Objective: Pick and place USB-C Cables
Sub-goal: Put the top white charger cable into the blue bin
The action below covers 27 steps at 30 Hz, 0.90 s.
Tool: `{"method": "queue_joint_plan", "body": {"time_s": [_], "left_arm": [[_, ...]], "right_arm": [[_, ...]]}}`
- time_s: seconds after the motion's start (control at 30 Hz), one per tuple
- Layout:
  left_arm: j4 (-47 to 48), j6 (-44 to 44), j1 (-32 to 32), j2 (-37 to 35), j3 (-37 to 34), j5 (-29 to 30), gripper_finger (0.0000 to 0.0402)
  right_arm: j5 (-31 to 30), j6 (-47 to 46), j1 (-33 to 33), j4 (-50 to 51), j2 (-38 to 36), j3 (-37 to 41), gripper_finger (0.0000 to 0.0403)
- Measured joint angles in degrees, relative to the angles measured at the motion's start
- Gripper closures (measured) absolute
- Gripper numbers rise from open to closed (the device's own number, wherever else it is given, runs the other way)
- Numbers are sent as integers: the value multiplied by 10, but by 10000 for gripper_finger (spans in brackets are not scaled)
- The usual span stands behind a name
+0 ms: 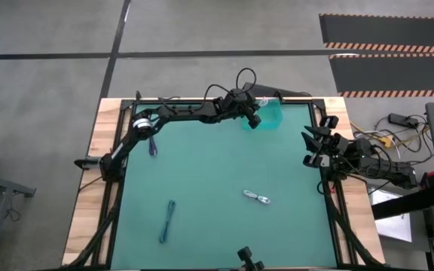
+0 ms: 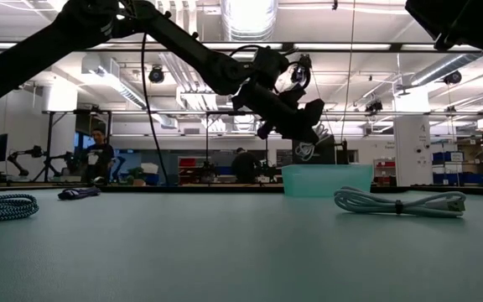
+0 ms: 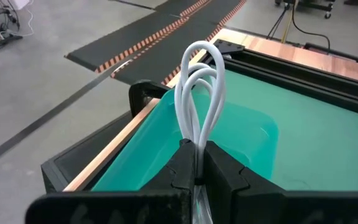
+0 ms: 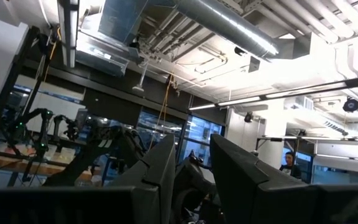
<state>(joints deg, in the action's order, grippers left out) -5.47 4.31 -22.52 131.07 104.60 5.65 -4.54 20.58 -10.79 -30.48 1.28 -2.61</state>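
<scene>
My left gripper (image 1: 254, 118) is up over the translucent teal bin (image 1: 271, 113) at the table's far edge, shut on a white coiled USB-C cable (image 3: 200, 81). In the low view it (image 2: 303, 126) hangs above the bin (image 2: 325, 179). A second white coiled cable (image 1: 256, 197) lies flat right of centre. A blue-grey bundle (image 1: 169, 220) lies at the near left, and a purplish-black bundle (image 1: 153, 145) at the far left. My right gripper (image 1: 316, 144) waits open at the right edge, fingers pointing up (image 4: 191, 174). My left gripper pinches the white cable between its two fingers (image 3: 225, 165), low on the coil's strands (image 3: 197, 140). Several loops stand out beyond the fingertips (image 3: 204, 53). The cable is lifted clear, over the bin's left part.
The bin (image 3: 241, 134) stands against the black frame at the table's far edge (image 1: 300, 99). Wooden borders run along the left and right sides (image 1: 89, 188). The mat's middle (image 1: 217, 165) holds nothing. A person (image 2: 99, 155) shows in the room beyond.
</scene>
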Motion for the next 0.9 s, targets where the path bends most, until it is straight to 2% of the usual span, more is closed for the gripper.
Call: {"method": "queue_joint_plan", "body": {"time_s": [0.17,0.4,0.9], "left_arm": [[0,0,0,0,0,1,392],[0,0,0,0,0,4,361],[0,5,0,0,0,21,357]], "right_arm": [[0,0,0,0,0,0,310],[0,0,0,0,0,0,310],[0,0,0,0,0,0,310]]}}
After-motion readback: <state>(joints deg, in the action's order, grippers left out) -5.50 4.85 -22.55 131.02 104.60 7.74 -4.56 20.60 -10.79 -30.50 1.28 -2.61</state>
